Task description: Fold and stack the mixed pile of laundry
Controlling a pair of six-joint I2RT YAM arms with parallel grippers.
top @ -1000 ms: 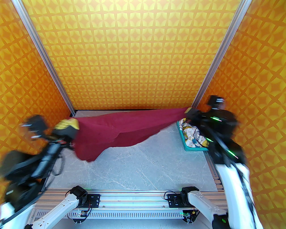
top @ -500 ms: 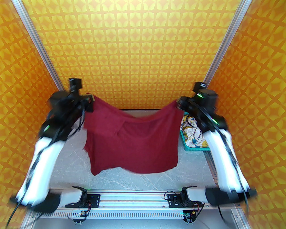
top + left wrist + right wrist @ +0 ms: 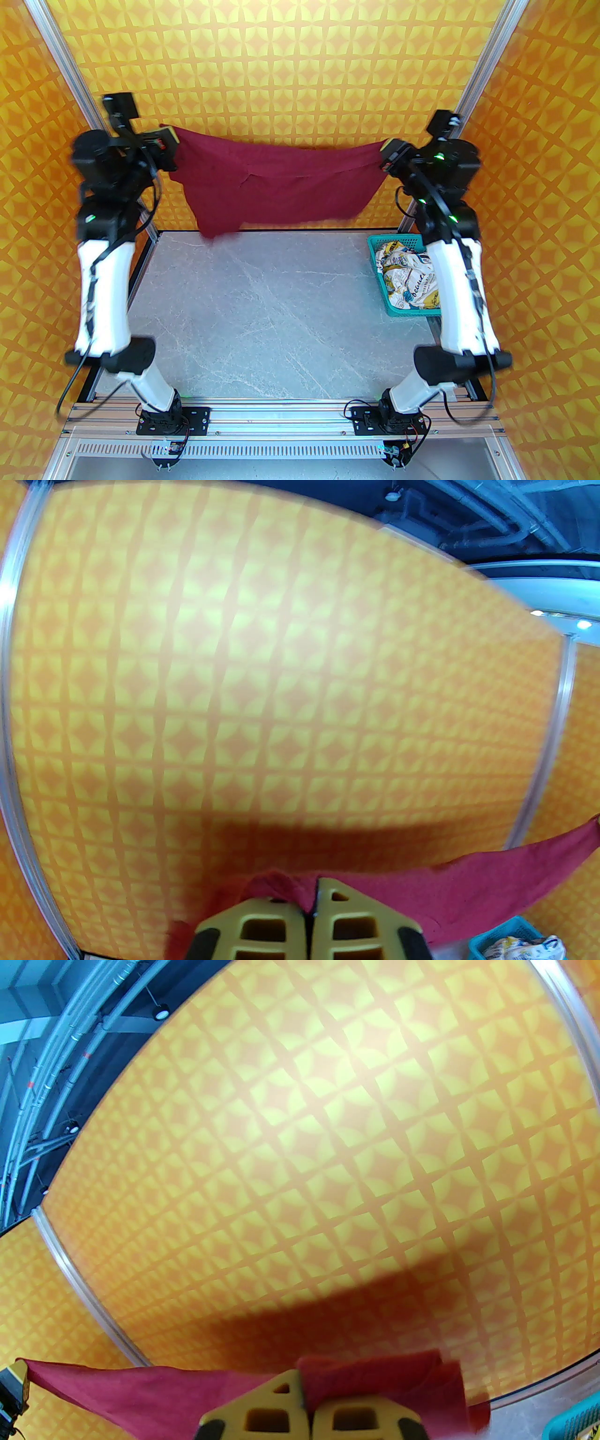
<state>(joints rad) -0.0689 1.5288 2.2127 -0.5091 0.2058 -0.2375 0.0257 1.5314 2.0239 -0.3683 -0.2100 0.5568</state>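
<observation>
The left jaws and right jaws were clamped on opposite ends of the dark red T-shirt [image 3: 281, 183], stretched above the far edge of the desk [image 3: 262, 304].

A teal perforated plastic basket [image 3: 407, 311] sits at the right edge of the grey marble-patterned worktop [image 3: 262, 304], towards the far corner. Orange walls [image 3: 281, 70] printed with yellow four-pointed stars enclose three sides and meet at aluminium posts [image 3: 487, 61]. An aluminium rail [image 3: 281, 416] runs along the near edge.
</observation>
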